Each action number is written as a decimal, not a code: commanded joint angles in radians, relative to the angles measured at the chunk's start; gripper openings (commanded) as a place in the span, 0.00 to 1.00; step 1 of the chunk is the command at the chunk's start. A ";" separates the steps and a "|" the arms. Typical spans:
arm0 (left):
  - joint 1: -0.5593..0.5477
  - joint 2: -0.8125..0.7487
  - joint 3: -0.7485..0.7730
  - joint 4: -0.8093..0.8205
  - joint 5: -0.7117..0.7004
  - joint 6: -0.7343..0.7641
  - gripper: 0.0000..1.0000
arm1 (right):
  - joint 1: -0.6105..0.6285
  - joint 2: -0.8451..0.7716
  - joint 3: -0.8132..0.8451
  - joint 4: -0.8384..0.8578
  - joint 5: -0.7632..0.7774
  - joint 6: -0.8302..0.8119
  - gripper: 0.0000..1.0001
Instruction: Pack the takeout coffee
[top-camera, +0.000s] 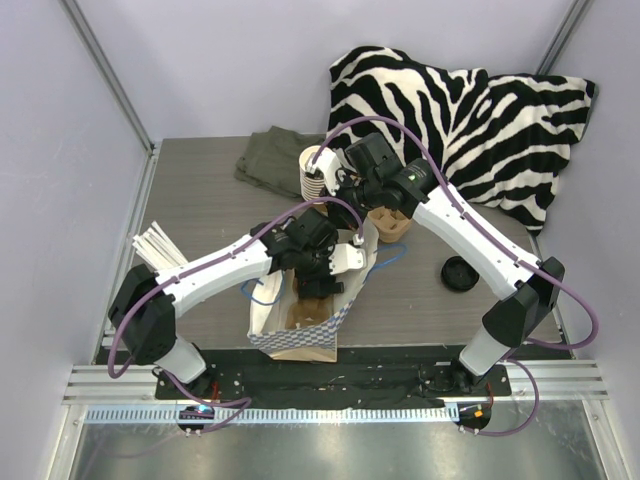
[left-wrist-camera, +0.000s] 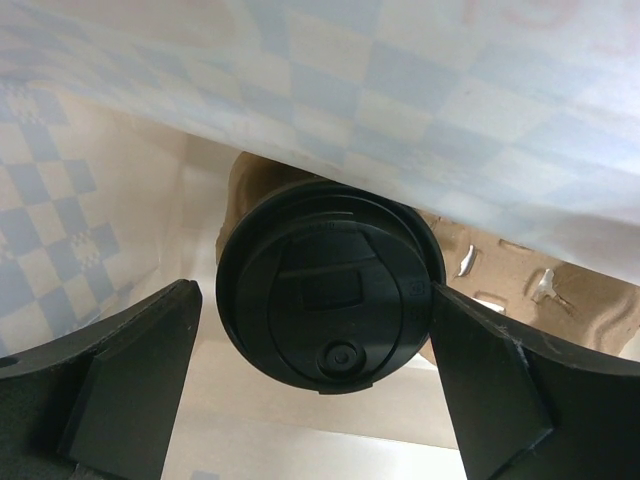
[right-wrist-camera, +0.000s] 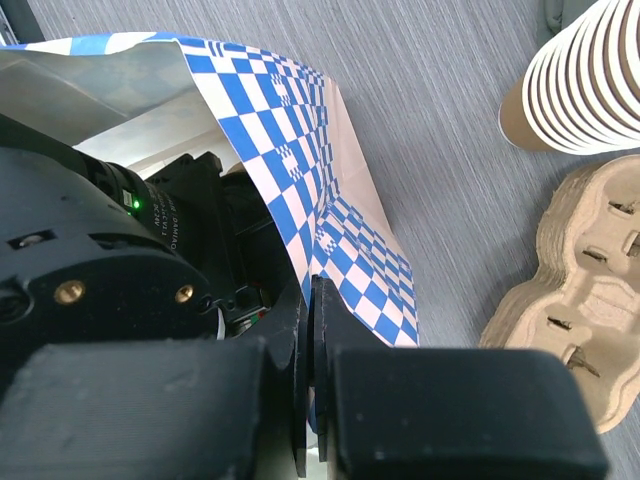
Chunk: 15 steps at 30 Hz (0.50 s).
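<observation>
Left tool (left-wrist-camera: 315, 350): down inside the blue-and-white checked paper bag (top-camera: 300, 342), jaws spread, one finger either side of the cup's lid; a sliver of gap shows at the lid's 9 o'clock side.
Right tool (right-wrist-camera: 312, 320): fingers pressed together, pinching the bag's rim at its 1 o'clock corner.
Takeout coffee: small brown paper cup with round black plastic lid (left-wrist-camera: 330, 295), upright in the bag, over a brown moulded-pulp tray (left-wrist-camera: 540, 295).
Grey surface (top-camera: 420, 310): the bag stands near its 6 o'clock edge.
Loose round black lid (top-camera: 458, 273): at 3 o'clock of the bag, apart.
White strips (top-camera: 160, 245): at 10 o'clock of the bag.
Second brown pulp carrier (top-camera: 388, 222): at 1 o'clock, just beyond the bag.
Tall stack of cream-and-brown paper cups (top-camera: 315, 170): at 12 o'clock, beside that carrier.
Olive cloth (top-camera: 275, 155): at 11 o'clock, far edge.
Zebra-striped cushion (top-camera: 450, 110): at 1 o'clock, farthest back.
</observation>
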 joint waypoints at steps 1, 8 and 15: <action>0.001 0.002 0.012 0.007 -0.070 -0.005 0.99 | 0.002 -0.010 0.041 -0.016 -0.034 0.002 0.01; -0.013 -0.020 0.032 0.014 -0.070 -0.008 0.99 | 0.002 -0.005 0.043 -0.017 -0.039 0.000 0.01; -0.019 -0.032 0.061 -0.007 -0.042 -0.006 1.00 | 0.002 -0.005 0.043 -0.017 -0.040 -0.002 0.01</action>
